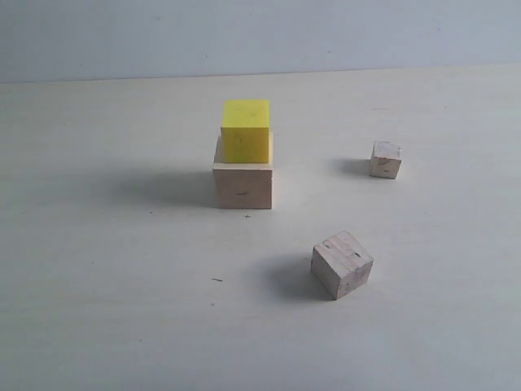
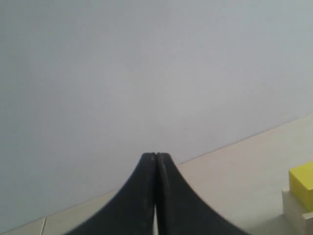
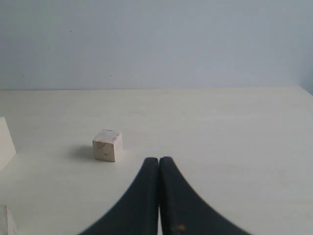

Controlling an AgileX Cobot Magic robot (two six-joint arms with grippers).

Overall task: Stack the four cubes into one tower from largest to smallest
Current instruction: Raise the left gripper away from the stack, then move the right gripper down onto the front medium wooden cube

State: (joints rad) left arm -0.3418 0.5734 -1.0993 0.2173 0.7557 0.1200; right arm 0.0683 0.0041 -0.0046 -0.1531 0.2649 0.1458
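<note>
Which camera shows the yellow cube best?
The exterior view: the whole yellow cube shows, sitting on the largest wooden cube. The left wrist view catches only a corner; the right wrist view misses it.

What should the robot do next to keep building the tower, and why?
Probably open the right gripper, which is shut and empty, and reach for the middle-sized wooden cube lying loose on its side of the table. The yellow cube already sits on the largest cube, so this one should go on next. The tiniest cube goes last.
</note>
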